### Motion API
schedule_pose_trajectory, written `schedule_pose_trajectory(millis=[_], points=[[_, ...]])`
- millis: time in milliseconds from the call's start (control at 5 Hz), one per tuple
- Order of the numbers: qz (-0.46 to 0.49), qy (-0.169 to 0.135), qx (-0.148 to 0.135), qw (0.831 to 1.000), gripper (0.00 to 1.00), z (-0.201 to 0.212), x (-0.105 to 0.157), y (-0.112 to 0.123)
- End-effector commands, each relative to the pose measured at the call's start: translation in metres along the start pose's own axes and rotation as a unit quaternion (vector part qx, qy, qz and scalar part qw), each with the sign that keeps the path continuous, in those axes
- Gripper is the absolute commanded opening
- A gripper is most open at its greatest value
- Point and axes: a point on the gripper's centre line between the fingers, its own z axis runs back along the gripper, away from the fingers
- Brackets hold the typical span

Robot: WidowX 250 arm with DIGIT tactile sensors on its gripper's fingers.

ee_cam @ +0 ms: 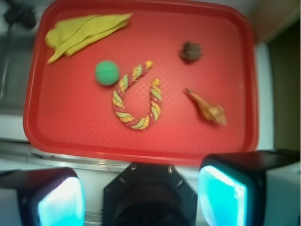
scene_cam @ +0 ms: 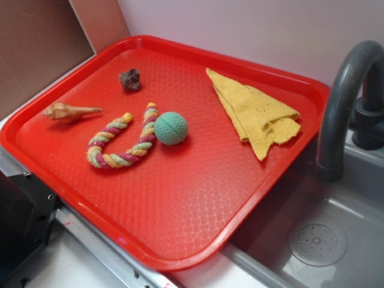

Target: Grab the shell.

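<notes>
Claw (ee_cam: 141, 193) sits released at the wrist view's bottom edge, high above the tray (ee_cam: 84, 136); I read it as lining up; shell (ee_cam: 207, 107) lies right of centre, clear of the rope toy (ee_cam: 136, 96).

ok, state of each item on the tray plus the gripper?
shell: lying on its side, untouched
rope toy: bent into a U
green ball: resting against the rope
yellow cloth: folded, flat
dark rock: sitting alone
gripper: fingers open, holding nothing
</notes>
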Motion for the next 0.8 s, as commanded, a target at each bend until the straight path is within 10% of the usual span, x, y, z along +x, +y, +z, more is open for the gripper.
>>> schedule_pose_trajectory(millis=[0, 600], points=[[-0.093, -0.029, 0.016, 0.995, 1.0, -0.027, -0.013, 0.037], [-0.187, -0.008, 0.031, 0.982, 1.0, -0.102, 0.026, 0.094]])
